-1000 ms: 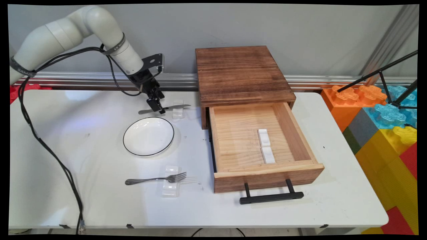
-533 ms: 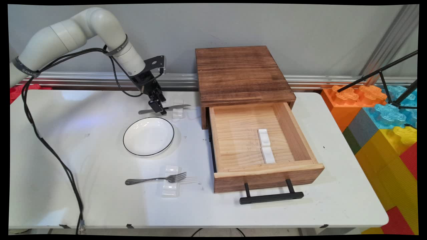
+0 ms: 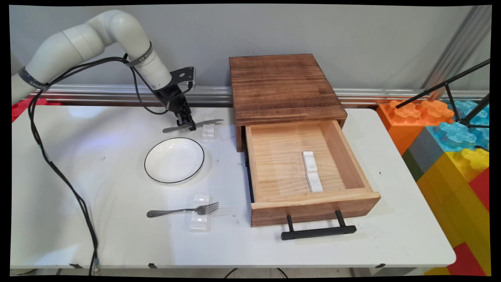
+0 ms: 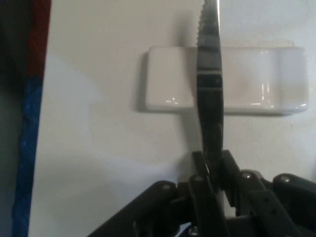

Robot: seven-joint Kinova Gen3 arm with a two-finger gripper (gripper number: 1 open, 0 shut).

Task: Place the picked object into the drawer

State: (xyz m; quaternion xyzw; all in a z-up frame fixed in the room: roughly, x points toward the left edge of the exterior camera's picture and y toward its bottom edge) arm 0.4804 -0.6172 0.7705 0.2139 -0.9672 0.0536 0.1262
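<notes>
- Steel knife, serrated blade, clenched in the jaws of the gripper, over a white rest on the bench.
- Open wooden drawer holds two white rests.

White plate has a thin black rim; the knife looks silvery with a toothed edge; its rest is glossy white.

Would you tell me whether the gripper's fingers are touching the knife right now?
Touching. The hand view shows the gripper with both fingers pressed against the knife on either side, no gap, above the white rest.
</notes>
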